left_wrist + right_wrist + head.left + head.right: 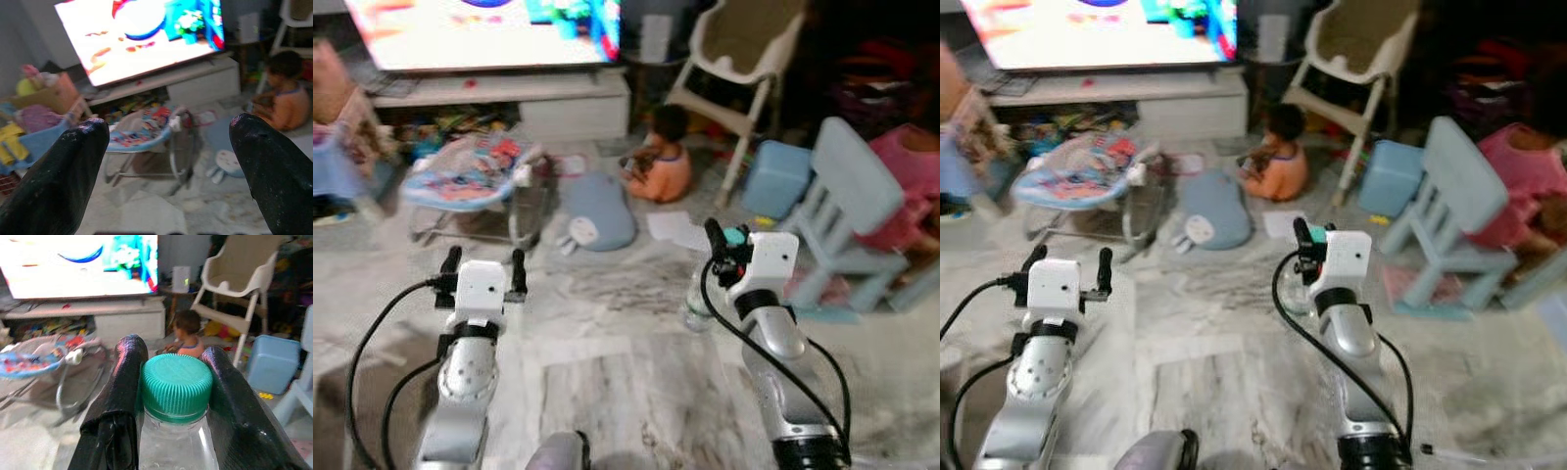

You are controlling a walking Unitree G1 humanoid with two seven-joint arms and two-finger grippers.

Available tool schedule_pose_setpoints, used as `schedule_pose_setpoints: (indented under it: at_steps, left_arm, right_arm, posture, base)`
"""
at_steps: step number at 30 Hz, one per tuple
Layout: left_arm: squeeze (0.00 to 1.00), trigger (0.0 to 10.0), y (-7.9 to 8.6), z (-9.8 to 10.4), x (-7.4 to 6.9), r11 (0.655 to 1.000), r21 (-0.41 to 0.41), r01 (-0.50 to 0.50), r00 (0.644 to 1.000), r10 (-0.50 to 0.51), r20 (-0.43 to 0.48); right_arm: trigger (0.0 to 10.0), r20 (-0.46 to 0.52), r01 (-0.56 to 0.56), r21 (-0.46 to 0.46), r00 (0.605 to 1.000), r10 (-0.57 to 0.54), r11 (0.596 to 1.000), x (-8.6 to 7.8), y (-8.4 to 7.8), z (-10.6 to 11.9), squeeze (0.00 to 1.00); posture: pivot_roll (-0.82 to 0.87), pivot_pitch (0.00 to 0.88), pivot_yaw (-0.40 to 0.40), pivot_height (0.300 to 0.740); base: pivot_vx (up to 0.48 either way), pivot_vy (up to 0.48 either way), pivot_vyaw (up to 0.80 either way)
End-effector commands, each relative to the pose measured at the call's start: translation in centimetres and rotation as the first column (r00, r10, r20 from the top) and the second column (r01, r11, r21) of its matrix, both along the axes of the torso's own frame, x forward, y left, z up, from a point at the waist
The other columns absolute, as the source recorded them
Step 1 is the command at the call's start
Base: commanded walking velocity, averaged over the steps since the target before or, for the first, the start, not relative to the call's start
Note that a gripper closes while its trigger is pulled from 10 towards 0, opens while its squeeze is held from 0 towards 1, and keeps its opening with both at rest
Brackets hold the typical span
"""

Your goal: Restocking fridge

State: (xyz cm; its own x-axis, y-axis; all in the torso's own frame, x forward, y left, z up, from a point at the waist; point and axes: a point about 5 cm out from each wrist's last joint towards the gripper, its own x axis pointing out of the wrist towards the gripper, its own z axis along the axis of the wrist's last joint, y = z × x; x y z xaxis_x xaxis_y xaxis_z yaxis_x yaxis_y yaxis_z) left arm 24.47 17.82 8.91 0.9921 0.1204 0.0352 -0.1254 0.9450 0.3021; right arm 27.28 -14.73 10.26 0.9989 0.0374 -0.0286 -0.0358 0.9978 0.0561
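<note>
My right gripper (724, 244) is shut on a clear plastic water bottle (697, 302) with a teal cap (176, 385). The bottle hangs upright below the fingers, above the marble floor. In the right wrist view both black fingers (122, 382) press against the bottle's neck just under the cap. My left gripper (484, 266) is held out in front at about the same height, open, with nothing between its fingers (63, 176).
A child (661, 157) sits on the floor ahead, facing a large lit TV (480, 29) on a low white stand. A baby bouncer (470, 181), a grey cushion (597, 211), a high chair (744, 69), a blue child's chair (847, 211) and a blue bin (773, 176) surround it.
</note>
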Motion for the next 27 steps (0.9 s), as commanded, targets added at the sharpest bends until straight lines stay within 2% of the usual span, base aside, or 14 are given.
schedule_pose_setpoints:
  at_steps: [1,6,13,22,27]
  left_arm:
    - [0.0,10.0,0.6,-0.2,0.2,1.0,0.003,-0.022,1.0,0.022,-0.011]
    - [0.0,10.0,0.6,-0.1,0.3,1.0,-0.004,-0.006,0.999,0.006,-0.04]
    - [0.0,10.0,0.5,-0.6,-0.4,1.0,-0.011,-0.006,0.998,0.005,-0.066]
    - [0.0,10.0,1.4,-0.7,-0.6,1.0,0.009,-0.013,0.996,0.014,-0.089]
    - [0.0,10.0,1.5,-0.6,-0.3,1.0,0.011,-0.021,0.996,0.021,-0.088]
  right_arm:
    - [10.0,0.039,0.002,0.009,0.999,-0.002,1.0,0.5,0.2,1.2,0.0]
    - [10.0,0.036,-0.008,0.016,0.999,0.007,1.0,0.8,0.3,1.6,0.0]
    - [10.0,0.024,0.028,0.027,0.999,-0.029,0.999,0.0,-0.3,1.4,0.0]
    - [10.0,0.008,0.049,-0.047,0.999,-0.048,0.998,-0.6,-1.7,0.8,0.0]
    - [10.0,-0.003,0.037,-0.032,0.999,-0.037,0.999,0.0,-1.4,0.8,0.0]
  posture:
    - [0.08,0.0,-0.053,0.74]
    - [0.08,0.0,-0.053,0.74]
    - [0.07,0.0,-0.045,0.74]
    - [0.07,0.0,-0.04,0.74]
    - [0.08,0.0,-0.044,0.74]
  base:
    - [0.0,0.0,0.8]
    - [0.0,0.0,0.8]
    - [0.0,0.0,0.8]
    - [-0.082,0.0,0.0]
    - [-0.288,0.157,0.0]
